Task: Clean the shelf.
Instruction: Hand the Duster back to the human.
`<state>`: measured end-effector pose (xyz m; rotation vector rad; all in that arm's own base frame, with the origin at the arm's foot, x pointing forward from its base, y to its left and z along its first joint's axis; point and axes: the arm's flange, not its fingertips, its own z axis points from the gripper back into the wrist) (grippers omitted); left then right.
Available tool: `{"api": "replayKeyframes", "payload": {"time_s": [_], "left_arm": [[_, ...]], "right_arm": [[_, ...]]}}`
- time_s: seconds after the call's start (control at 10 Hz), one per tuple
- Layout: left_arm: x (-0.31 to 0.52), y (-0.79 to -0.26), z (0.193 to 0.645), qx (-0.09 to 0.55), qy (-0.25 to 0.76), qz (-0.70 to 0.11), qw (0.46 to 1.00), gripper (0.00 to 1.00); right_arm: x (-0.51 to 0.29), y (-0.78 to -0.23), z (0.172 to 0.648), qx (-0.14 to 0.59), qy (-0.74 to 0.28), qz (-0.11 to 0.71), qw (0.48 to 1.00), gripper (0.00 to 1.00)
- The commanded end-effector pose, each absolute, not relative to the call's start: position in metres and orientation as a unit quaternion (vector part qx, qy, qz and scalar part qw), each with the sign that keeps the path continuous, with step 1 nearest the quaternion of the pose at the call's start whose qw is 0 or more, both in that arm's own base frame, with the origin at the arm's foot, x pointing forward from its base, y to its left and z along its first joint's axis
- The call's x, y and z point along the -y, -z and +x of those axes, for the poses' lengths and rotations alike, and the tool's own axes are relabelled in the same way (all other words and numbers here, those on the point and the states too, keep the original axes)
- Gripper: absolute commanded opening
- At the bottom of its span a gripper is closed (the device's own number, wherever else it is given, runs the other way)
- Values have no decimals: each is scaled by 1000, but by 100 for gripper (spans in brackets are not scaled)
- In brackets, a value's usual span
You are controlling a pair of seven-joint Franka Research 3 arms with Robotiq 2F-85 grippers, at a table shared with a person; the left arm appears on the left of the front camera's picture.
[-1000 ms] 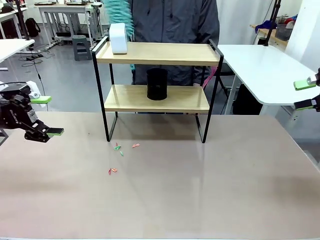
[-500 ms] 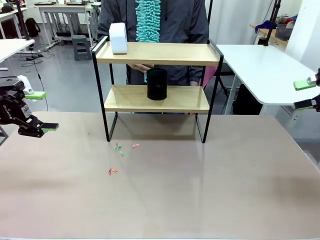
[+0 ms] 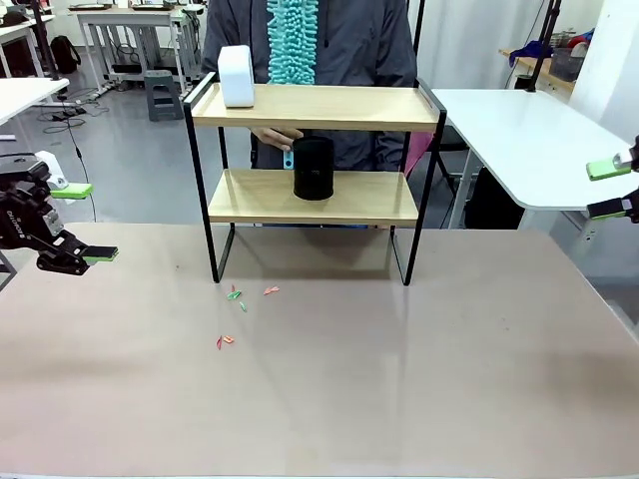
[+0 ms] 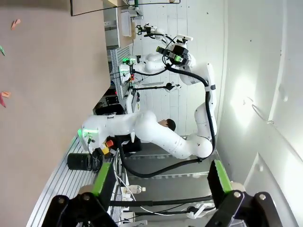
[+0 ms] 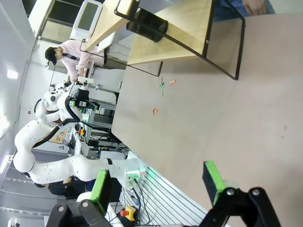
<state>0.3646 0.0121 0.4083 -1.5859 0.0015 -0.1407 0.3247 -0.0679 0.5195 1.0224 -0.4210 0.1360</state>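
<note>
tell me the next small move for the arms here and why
Probably bring the left gripper toward the white box on the shelf top board. Both grippers hang open and empty at the table edges, the right gripper far off, while the person holds a teal duster behind the shelf, and the box and black cylinder block wiping.

place: robotics lab | evidence: white worktables (image 3: 519, 130), grey stool (image 3: 160, 95), cabled benches (image 3: 130, 20)

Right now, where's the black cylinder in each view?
Front view: black cylinder mid lower board of the shelf.
Left wrist view: cannot find it.
Right wrist view: top centre, lying sideways in frame.
Shared landmark: coloured scraps on the table.
</note>
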Motion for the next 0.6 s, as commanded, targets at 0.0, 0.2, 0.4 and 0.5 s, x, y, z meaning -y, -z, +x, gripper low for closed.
{"api": "replayKeyframes", "payload": {"time_s": [0.0, 0.2, 0.4, 0.5], "left_arm": [[-10, -411, 362, -2, 62, -709, 703, 100], [-10, -411, 362, -2, 62, -709, 703, 100], [-10, -411, 362, -2, 62, -709, 703, 100], [-10, -411, 362, -2, 62, -709, 703, 100]], "right_arm": [[69, -518, 325, 205, -74, 485, 847, 100], [69, -518, 325, 205, -74, 485, 847, 100], [69, -518, 325, 205, -74, 485, 847, 100], [69, -518, 325, 205, -74, 485, 847, 100]]}}
